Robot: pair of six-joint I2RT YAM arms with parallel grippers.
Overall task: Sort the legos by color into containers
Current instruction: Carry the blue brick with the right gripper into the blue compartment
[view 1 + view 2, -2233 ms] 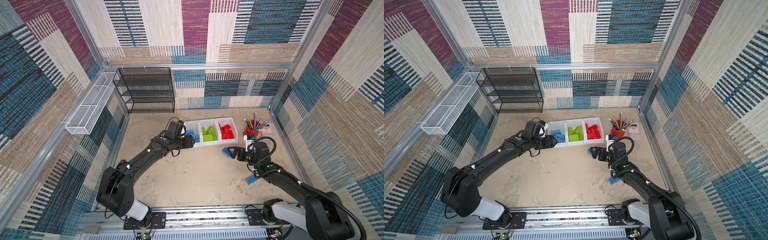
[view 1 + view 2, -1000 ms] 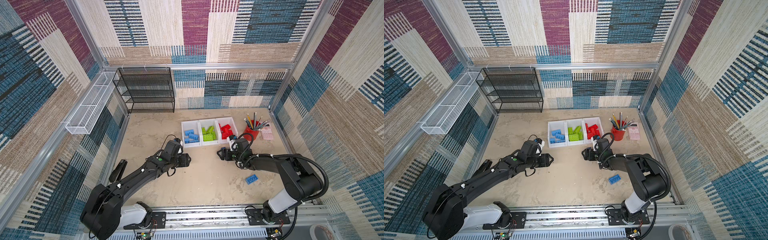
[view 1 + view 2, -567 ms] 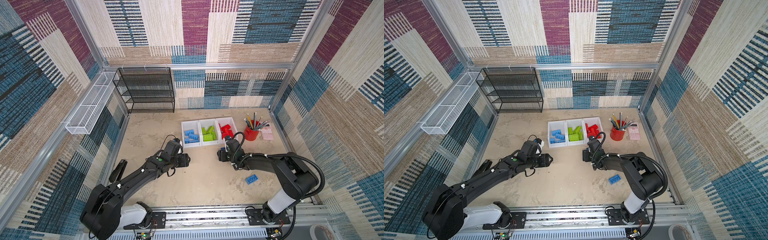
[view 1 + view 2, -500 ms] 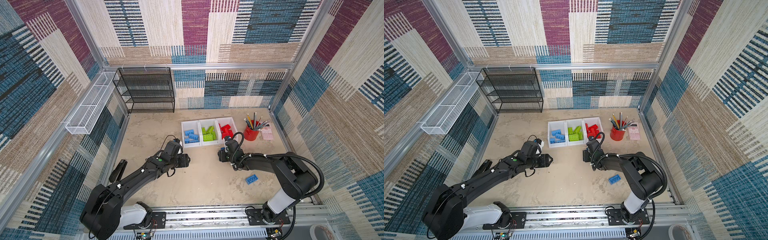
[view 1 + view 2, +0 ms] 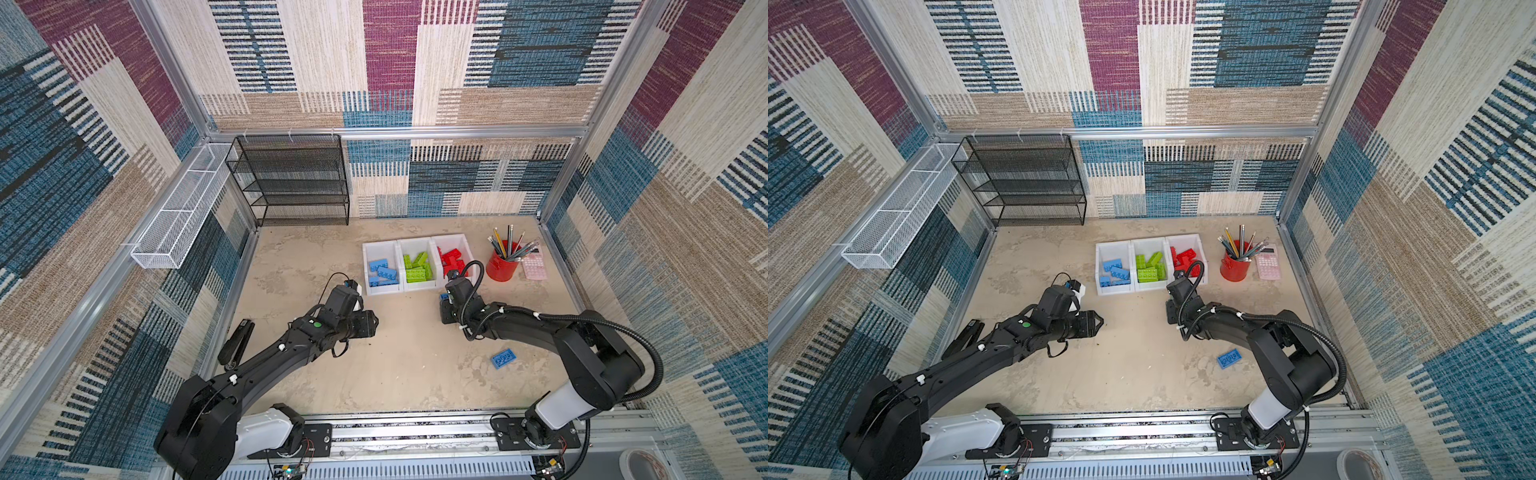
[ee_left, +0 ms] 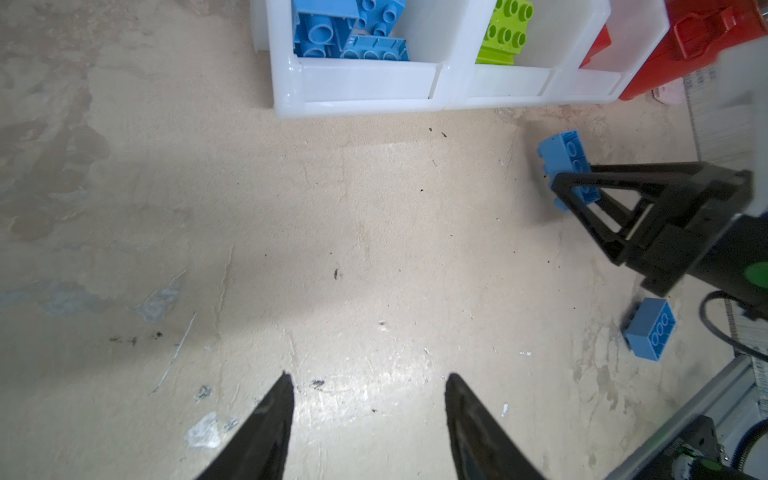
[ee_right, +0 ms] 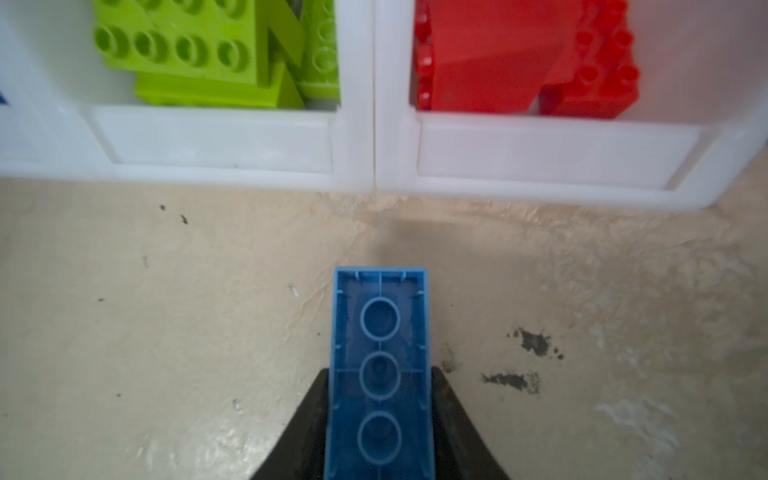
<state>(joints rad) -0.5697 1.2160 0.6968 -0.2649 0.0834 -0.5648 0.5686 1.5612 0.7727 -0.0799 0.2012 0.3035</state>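
My right gripper (image 7: 380, 370) is shut on a light blue lego (image 7: 380, 332), whose hollow underside faces the wrist camera. It is low over the floor, just in front of the white containers (image 7: 216, 141), near the wall between the green and red bins. In both top views this gripper (image 5: 444, 305) is below the red bin. Blue legos (image 5: 382, 270), green legos (image 5: 417, 268) and red legos (image 5: 453, 262) fill the three bins. Another blue lego (image 5: 503, 358) lies loose on the floor. My left gripper (image 6: 370, 376) is open and empty over bare floor (image 5: 372, 324).
A red pencil cup (image 5: 502, 266) and a pink calculator (image 5: 534, 266) stand to the right of the bins. A black wire shelf (image 5: 291, 183) is at the back left and a white mesh basket (image 5: 183, 208) hangs on the left wall. A black tool (image 5: 237, 343) lies by the left edge.
My right gripper slid a little left and closed on the blue lego in front of the bins. The left arm has drawn back from the blue bin, open.
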